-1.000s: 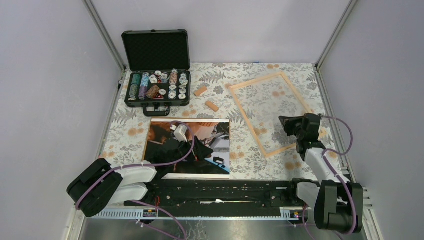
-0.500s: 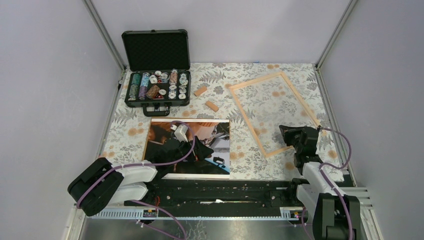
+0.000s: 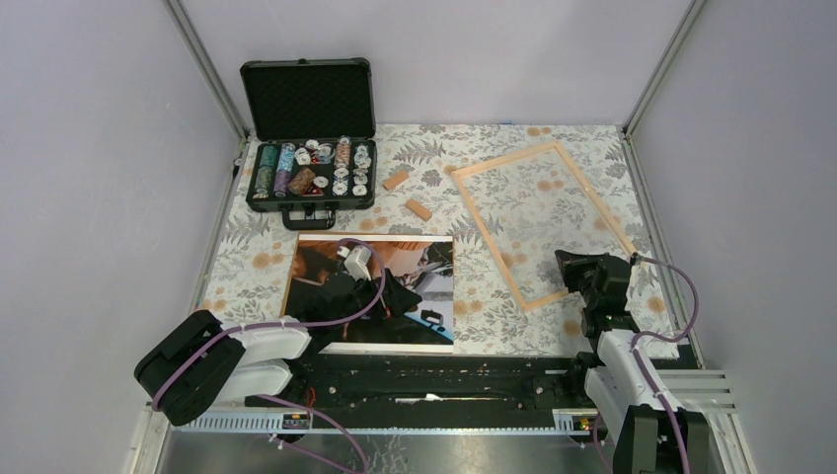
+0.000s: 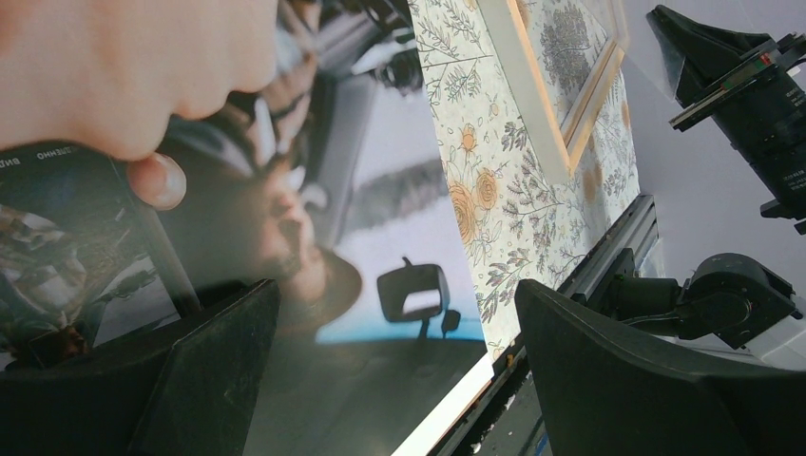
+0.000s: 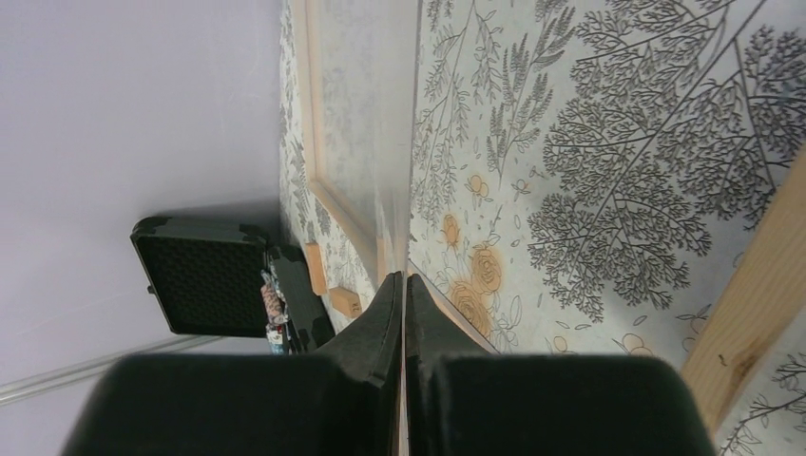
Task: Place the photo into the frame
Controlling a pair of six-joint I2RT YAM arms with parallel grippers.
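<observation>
Left pincer [image 3: 390, 292] spread wide over the photo [image 3: 436, 308], right pincer [image 3: 569, 268] pressed together at near edge of the frame [image 3: 486, 233]

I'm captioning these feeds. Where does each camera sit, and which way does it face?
Top: fixed high behind the arms, looking down on the table; both arms show.
Left wrist: low over the photo, facing right toward the frame; its open fingers show.
Right wrist: low by the frame, facing the far-left case; its closed fingers show.
Shared: all three see the frame; the left wrist also catches the right gripper.
</observation>
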